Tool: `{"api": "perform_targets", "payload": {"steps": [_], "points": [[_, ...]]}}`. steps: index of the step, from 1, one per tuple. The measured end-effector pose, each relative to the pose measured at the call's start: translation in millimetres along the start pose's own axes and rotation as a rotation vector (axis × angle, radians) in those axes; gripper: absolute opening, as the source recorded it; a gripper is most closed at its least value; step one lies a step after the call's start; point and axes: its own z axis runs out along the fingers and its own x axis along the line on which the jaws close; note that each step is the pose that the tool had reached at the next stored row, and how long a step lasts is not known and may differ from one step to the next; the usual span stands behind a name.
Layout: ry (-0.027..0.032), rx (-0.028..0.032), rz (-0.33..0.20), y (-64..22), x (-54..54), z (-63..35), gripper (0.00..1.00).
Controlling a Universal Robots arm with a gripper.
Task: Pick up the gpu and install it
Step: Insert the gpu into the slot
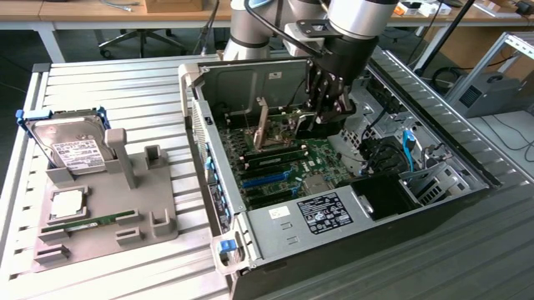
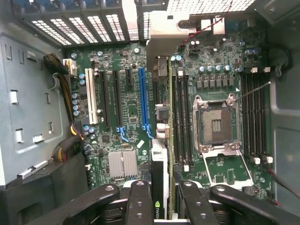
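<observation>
At the exterior view's left, a grey plastic fixture tray [image 1: 167,187] on the slatted metal table [image 1: 117,87] holds 1 silver hard drive with white label [image 1: 71,150], tilted at its far end, and 1 slim green memory stick [image 1: 100,220] nearer. To its right stands an open metal computer case [image 1: 250,84] with a green motherboard [image 2: 133,133].

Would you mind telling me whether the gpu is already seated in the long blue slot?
No, the wrist view shows the blue slot bare along its length while the gripper holds the gpu.
</observation>
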Motion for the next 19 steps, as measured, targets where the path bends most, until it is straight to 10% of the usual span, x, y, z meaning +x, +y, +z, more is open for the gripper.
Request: {"api": "perform_targets", "payload": {"steps": [11,19], "points": [[-0.0046,-0.0004,0.0,0.1,13.0,0.0,0.27],[-0.0059,0.0002,0.0,15.1,14.2,0.9,0.27]]}}
